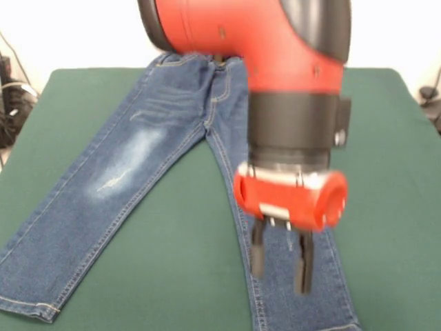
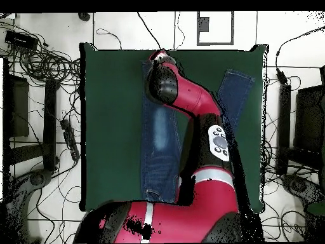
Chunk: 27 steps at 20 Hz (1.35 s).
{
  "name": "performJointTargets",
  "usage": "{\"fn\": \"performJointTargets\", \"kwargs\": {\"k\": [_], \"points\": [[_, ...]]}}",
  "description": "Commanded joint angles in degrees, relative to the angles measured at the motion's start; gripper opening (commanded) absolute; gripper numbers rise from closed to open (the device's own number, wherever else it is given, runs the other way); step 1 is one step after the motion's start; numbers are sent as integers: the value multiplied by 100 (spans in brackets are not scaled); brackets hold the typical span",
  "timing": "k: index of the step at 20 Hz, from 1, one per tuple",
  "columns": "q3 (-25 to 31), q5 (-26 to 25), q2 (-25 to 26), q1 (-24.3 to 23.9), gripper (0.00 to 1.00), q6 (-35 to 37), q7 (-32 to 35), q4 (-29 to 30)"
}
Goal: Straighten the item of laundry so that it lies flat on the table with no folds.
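Observation:
A pair of blue jeans (image 1: 138, 152) lies on the dark green table (image 1: 179, 262), waistband at the far edge and the two legs spread apart toward the near edge. My gripper (image 1: 279, 269) is open and empty, its black fingers (image 1: 303, 265) pointing down over the lower part of the picture's right leg. The tips do not touch the cloth. In the overhead view the jeans (image 2: 159, 140) show as one leg left of the arm and one (image 2: 236, 95) to its right. The red arm (image 2: 190, 95) hides the gripper and the middle of the jeans there.
Cables and dark equipment (image 2: 38, 63) lie on the floor left of the table, and more stand on the right (image 2: 298, 127). In the front view cables (image 1: 14, 103) show off the table's left side. The near leg ends stop short of the table's near edge.

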Motion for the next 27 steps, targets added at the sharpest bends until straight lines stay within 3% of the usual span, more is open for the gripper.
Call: {"fn": "performJointTargets", "kwargs": {"k": [1, 12, 27], "points": [[-37, -61, -1150, 1, 100, 1004, 690, 1160], [-328, -344, -1992, -109, 100, 1380, 407, 1540], [-917, -532, -2034, 162, 100, 1796, 483, 1113]]}}
